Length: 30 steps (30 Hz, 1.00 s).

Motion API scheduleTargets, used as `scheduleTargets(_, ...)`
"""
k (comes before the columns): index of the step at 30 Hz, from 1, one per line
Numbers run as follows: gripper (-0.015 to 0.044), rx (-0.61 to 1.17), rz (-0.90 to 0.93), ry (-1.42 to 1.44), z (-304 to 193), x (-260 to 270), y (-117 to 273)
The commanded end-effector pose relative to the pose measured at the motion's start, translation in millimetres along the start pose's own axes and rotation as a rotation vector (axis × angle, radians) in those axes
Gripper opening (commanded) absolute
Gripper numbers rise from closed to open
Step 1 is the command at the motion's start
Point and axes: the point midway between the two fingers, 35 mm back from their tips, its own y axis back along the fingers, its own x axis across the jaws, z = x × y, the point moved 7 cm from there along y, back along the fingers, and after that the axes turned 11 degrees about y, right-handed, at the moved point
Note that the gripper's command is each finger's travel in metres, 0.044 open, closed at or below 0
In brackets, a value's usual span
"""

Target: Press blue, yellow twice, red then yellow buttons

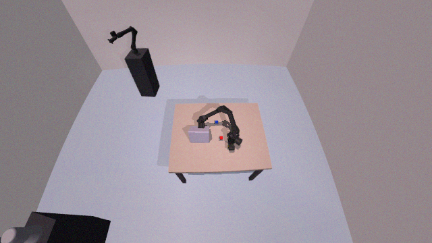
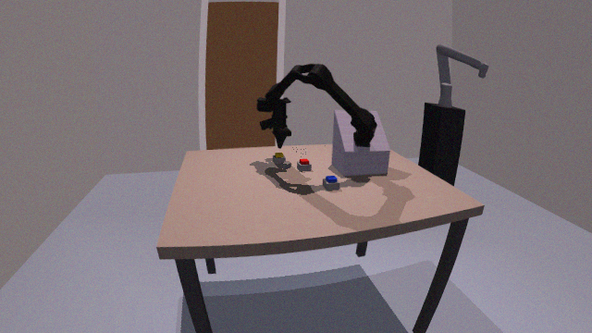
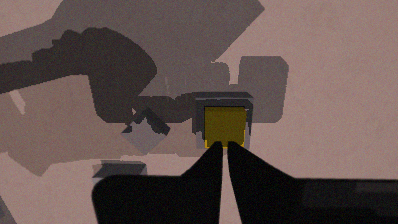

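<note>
My gripper (image 2: 279,146) (image 3: 224,147) is shut and empty, pointing down just above the yellow button. The yellow button (image 2: 278,155) (image 3: 225,125) sits in a grey housing, shaded; the fingertips overlap its near edge in the wrist view, and a small gap shows in the exterior view. In the top view the arm hides it. The red button (image 1: 221,138) (image 2: 303,162) stands beside it toward the arm's base. The blue button (image 1: 216,122) (image 2: 331,178) stands farther off. Both look raised.
A small grey block (image 3: 146,139) (image 2: 285,165) lies close beside the yellow button. A grey edge (image 3: 122,169) shows partly behind the left finger. A lilac box (image 1: 199,136) (image 2: 361,162) stands by the arm's base on the wooden table (image 1: 189,158) (image 2: 222,217).
</note>
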Motion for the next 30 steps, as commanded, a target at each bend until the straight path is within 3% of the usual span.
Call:
scheduleTargets(1,0.0020,-0.014,-0.002,-0.014,-2.4,-2.3,-2.1)
scheduleTargets(30,0.0020,-0.014,-0.001,-0.014,-1.9,-2.1,-33.7)
